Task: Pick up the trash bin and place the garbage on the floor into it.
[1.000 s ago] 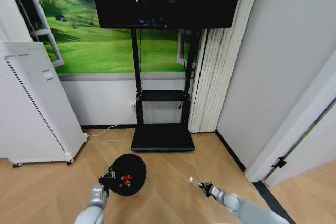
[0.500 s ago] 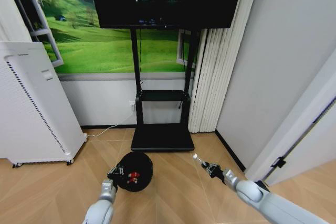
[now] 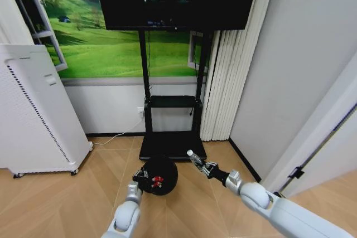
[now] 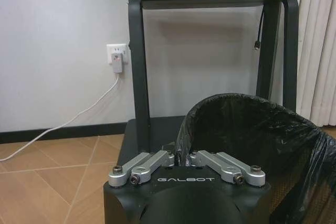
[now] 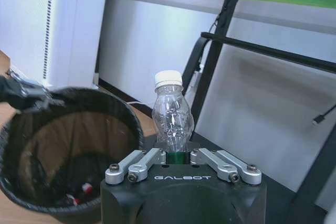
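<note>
The left gripper (image 3: 143, 175) is clamped on the rim of the trash bin (image 3: 161, 174), a small black mesh wastebasket lined with a black bag, and holds it up off the wooden floor (image 3: 67, 204) just in front of the black base of the TV stand (image 3: 172, 144). In the left wrist view the gripper's fingers (image 4: 176, 157) pinch the near edge of the bin (image 4: 247, 145), its open mouth facing up.

The right gripper (image 3: 205, 166) is closed around a small clear bottle (image 3: 194, 158) with a white cap and a green label — it grips the bottle low, at the label, cap pointing away from the wrist. In the right wrist view the bottle (image 5: 170, 119) stands out of the gripper (image 5: 177, 157), just beside the bin (image 5: 73, 150) and a little above its rim.

Inside the bin lie red-and-white scraps (image 5: 80, 191), at the bottom. A white perforated appliance (image 3: 33, 115) stands against the wall on the robot's left.
</note>
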Controlling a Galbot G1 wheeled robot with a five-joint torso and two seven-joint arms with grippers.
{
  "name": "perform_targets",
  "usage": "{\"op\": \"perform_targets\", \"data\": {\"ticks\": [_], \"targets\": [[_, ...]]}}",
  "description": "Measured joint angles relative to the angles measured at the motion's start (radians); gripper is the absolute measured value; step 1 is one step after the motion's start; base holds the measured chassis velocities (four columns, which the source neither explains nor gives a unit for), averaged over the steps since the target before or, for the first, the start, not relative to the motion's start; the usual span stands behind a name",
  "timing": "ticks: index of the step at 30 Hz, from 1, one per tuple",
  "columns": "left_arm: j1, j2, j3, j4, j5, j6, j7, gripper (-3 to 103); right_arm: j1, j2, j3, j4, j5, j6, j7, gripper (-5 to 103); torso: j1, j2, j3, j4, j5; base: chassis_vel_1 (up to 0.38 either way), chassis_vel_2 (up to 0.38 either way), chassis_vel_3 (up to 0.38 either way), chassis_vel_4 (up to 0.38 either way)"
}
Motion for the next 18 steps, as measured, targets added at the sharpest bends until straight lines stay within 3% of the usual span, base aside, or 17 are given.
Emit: {"op": "perform_targets", "data": {"ticks": [6, 12, 18], "targets": [[-0.029, -0.030, 0.019, 0.042, 0.016, -0.007, -0.001, 6, 0.001, 0.019, -0.008, 0.021, -0.001, 0.001, -0.001, 16, 0.000, 0.000, 0.000, 0.0001, 0.0001, 0.000, 0.000, 0.000, 0.000], [-0.066, -0.107, 0.086, 0.115, 0.055, -0.028, -0.002, 6, 0.010, 0.045, -0.023, 0.037, -0.016, 0.000, 0.001, 16, 0.000, 0.000, 0.000, -0.0003, 0.0000, 0.000, 0.000, 0.000, 0.000], [-0.065, -0.128, 0.112, 0.132, 0.073, -0.033, 0.000, 6, 0.016, 0.060, -0.023, 0.021, -0.022, 0.001, 0.002, 16, 0.000, 0.000, 0.000, -0.0001, 0.0000, 0.000, 0.000, 0.000, 0.000]]}}
